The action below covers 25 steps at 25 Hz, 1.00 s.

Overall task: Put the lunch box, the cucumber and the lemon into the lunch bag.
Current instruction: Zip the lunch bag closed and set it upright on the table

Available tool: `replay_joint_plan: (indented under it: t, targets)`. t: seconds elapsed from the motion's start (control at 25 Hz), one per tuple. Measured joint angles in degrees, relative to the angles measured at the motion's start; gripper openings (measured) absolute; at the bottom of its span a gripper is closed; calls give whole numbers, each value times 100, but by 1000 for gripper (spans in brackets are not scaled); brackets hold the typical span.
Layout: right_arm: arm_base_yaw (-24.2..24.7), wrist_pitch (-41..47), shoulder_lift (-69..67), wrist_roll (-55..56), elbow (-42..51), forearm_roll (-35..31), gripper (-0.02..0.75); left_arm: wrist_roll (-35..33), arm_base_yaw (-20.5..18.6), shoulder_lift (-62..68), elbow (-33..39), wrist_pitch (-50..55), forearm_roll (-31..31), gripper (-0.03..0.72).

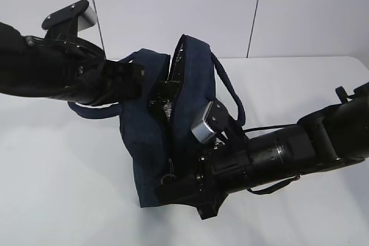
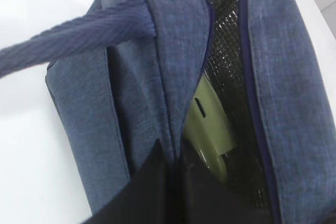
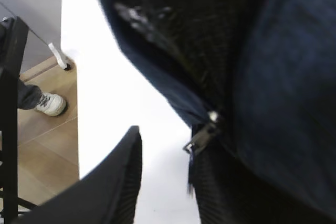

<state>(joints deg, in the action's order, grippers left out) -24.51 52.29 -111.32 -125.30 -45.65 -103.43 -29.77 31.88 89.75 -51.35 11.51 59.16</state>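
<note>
The navy lunch bag (image 1: 147,142) stands on the white table, mouth open, foil lining (image 2: 226,72) showing. My left gripper (image 1: 144,79) is shut on the bag's left wall rim, one finger outside and one inside, as the left wrist view (image 2: 176,182) shows. The lunch box's sage-green lid (image 2: 210,124) lies inside the bag. My right gripper (image 1: 173,185) is only partly open at the bag's near end; in the right wrist view (image 3: 165,182) white table shows between the fingers, and the right finger (image 3: 226,192) sits under the zipper pull (image 3: 202,135). The cucumber and the lemon are out of view.
A bag handle (image 2: 68,40) runs across the left arm's side, and another (image 1: 228,93) loops over the right arm. In the right wrist view the table edge (image 3: 71,103) lies left, with wooden floor, a black frame and a person's shoe (image 3: 50,103) beyond it.
</note>
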Motion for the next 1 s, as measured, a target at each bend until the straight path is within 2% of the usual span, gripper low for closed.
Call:
replay_joint_plan:
  t: [0.16,1.0]
  targets:
    - [145,42,0,45,0,11,246,0,0,0,0,0,0,-3]
    - [157,15,0,67,0,20,240,0,0,0,0,11,0,-3]
